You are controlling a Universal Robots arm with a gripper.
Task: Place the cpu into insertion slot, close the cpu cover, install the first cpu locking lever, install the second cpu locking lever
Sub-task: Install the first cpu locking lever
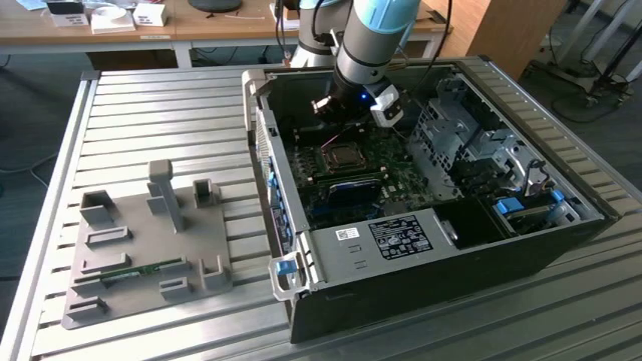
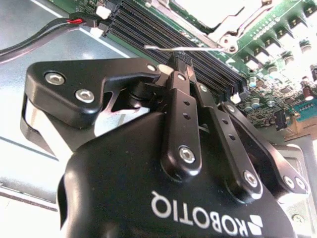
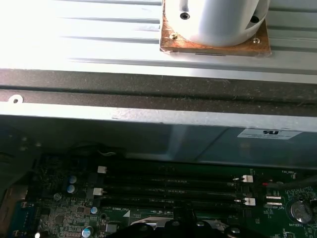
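One lever crosses the closed tool's tips, twelve o'clock from the slot in the exterior view.

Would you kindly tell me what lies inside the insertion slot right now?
The cpu shows its silvery top there in the second wrist view, with the cover framing it. Whatever lies beneath the cpu is hidden by it.
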